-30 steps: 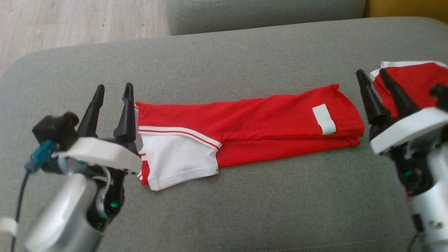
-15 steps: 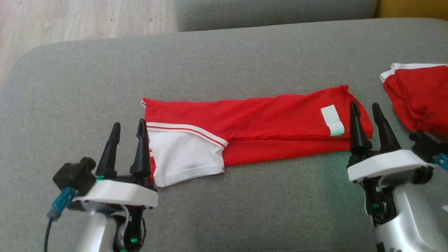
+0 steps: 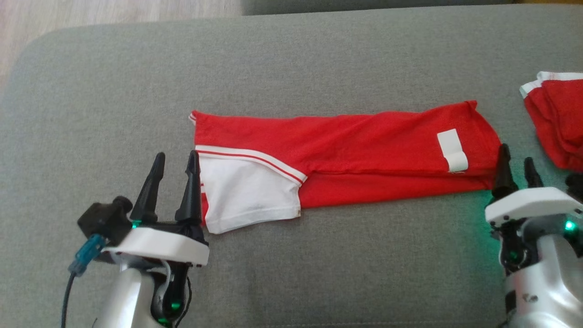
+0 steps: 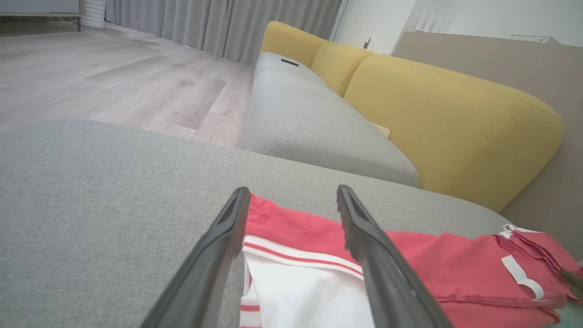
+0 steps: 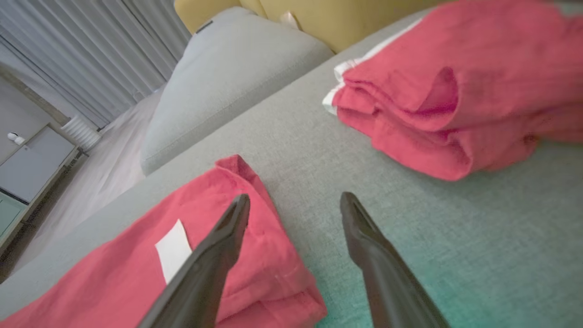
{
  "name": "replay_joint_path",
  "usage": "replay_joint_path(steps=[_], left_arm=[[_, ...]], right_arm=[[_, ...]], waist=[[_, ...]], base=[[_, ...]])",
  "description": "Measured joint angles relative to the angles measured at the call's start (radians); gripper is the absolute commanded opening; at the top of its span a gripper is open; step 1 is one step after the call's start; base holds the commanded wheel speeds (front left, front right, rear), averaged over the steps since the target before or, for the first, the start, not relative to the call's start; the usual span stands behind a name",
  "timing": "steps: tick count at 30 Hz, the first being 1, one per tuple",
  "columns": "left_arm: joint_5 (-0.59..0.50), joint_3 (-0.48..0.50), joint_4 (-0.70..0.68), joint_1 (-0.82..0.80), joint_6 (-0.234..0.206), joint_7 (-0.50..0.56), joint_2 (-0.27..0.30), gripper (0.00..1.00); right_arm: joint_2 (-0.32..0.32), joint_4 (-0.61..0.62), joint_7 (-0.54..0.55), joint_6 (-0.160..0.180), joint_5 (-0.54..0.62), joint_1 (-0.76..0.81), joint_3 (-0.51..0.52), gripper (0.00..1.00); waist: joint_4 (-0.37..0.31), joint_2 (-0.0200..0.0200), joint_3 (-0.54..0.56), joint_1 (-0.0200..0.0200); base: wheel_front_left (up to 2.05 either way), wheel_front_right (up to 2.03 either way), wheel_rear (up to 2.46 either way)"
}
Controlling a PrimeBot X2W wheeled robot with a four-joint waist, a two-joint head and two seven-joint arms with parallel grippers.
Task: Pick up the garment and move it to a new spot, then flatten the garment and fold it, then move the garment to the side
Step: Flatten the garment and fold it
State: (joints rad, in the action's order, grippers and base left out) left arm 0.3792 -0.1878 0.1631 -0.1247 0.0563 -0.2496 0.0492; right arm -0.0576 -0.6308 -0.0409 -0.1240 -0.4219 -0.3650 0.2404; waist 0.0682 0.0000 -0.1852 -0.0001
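Both arms at the ends of the folded garment, head view with wrist views for detail. The garment [image 3: 355,141], red with a white panel [image 3: 246,196] at its left end and a white label [image 3: 452,150] near its right, lies flat on the grey sofa seat [image 3: 291,59] as a long strip, already doubled lengthways.

Over the last second both grippers have drawn back toward the robot. The left gripper [image 3: 176,155] has slid from the strip's far left corner down to the white panel. The right gripper [image 3: 516,153] has left the second red garment [image 3: 553,118] and come to the strip's near right corner. The camera has also tilted a little, so the whole scene sits slightly differently.

Both grippers are spread wide and carry nothing. In the left wrist view the strip's left end lies between and just beyond the fingers. In the right wrist view one finger crosses the strip's right end, and the other is over bare cushion.

The lengthwise fold appears finished. The right gripper seems placed to take the strip's right end and drag it aside to the right.
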Motion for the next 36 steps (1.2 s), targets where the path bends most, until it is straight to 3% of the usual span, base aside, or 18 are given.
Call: replay_joint_path(steps=[17,18,19,24,36], left_arm=[[0.001,-0.007,0.017,-0.005,-0.004,0.0,-0.001,1.0],[0.001,-0.006,0.017,-0.005,-0.004,0.0,-0.001,1.0],[0.001,-0.005,0.018,-0.005,-0.004,0.0,-0.001,1.0],[0.001,-0.004,0.026,-0.005,-0.004,0.0,-0.001,1.0],[0.005,0.001,0.026,-0.004,-0.005,0.0,-0.002,1.0]], right_arm=[[-0.008,-0.235,0.006,0.0,-0.04,-0.098,-0.108,0.98],[-0.009,-0.238,0.005,0.0,-0.046,-0.099,-0.122,0.33],[-0.009,-0.24,-0.002,0.0,-0.046,-0.099,-0.136,0.0],[-0.006,-0.257,-0.049,0.0,-0.024,-0.099,-0.123,0.0],[-0.084,-0.263,-0.11,0.0,0.065,-0.126,0.085,0.0]], waist=[[-0.006,0.0,-0.011,0.0],[-0.009,0.0,-0.009,0.0],[-0.011,0.0,-0.008,0.0],[-0.023,0.0,0.004,0.0],[-0.021,0.0,0.042,0.0]], base=[[0.0,0.0,0.0],[0.0,0.0,0.0],[0.0,0.0,0.0],[0.0,0.0,0.0],[0.0,0.0,0.0]])
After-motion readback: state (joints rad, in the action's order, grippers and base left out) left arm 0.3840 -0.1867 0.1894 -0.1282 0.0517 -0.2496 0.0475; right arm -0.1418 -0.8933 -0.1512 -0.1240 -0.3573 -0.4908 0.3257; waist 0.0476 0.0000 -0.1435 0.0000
